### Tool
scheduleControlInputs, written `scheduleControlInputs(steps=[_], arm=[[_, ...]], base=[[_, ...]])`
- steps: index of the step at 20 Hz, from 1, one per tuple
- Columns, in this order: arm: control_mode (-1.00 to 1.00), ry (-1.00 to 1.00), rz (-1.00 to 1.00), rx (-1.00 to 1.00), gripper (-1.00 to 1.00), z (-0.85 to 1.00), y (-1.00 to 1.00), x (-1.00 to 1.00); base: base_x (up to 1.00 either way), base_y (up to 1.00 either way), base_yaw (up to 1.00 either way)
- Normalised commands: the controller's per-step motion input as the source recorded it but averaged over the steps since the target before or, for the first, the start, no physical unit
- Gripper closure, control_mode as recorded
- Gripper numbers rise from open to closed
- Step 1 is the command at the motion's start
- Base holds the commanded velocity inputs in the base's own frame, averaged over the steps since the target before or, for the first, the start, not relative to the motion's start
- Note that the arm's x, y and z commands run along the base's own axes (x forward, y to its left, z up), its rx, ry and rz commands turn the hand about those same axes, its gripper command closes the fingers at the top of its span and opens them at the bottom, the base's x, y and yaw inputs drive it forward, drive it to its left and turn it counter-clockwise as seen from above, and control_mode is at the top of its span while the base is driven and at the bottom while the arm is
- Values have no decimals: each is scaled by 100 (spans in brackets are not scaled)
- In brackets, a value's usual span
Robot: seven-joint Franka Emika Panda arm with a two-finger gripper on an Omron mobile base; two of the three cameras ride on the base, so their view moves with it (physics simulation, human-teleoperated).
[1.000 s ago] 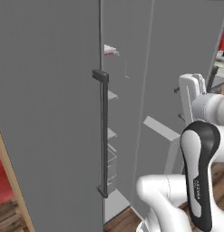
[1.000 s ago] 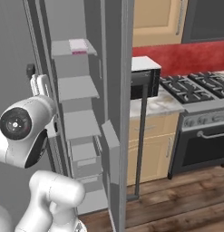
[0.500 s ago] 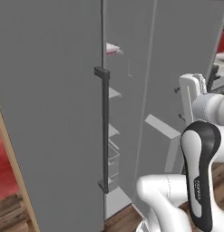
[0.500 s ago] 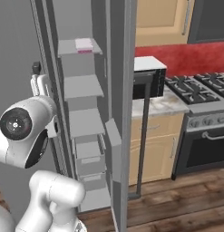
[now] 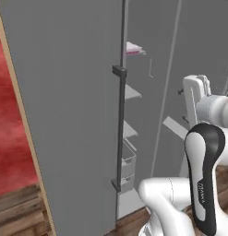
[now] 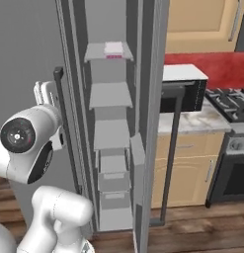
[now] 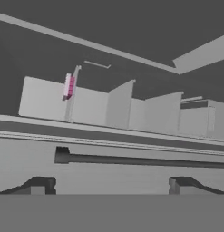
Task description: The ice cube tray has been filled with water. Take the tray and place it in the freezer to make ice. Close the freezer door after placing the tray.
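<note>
While the ice cube tray (image 6: 113,49) lies flat on the top shelf (image 6: 96,52) inside the freezer (image 6: 109,148), the freezer door (image 5: 69,110) stands ajar, the dark bar handle (image 5: 119,129) of the closed door beside it facing the arm. Holding nothing, the gripper (image 7: 111,185) is spread wide, seemingly just short of that handle.

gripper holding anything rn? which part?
Nothing held. The gripper is open and empty, facing the bar handle of the closed door beside the open freezer; the ice cube tray sits on the top freezer shelf.
</note>
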Motion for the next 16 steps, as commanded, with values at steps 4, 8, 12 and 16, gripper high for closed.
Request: scheduleControlInputs(steps=[4, 8, 12, 16], arm=[[100, 0, 0, 0, -100, 0, 0, 0], [100, 0, 0, 0, -100, 0, 0, 0], [100, 0, 0, 0, -100, 0, 0, 0], [100, 0, 0, 0, -100, 0, 0, 0]], base=[[-21, -31, 29], [-44, -44, 24], [-55, -53, 17], [-54, -42, 12]])
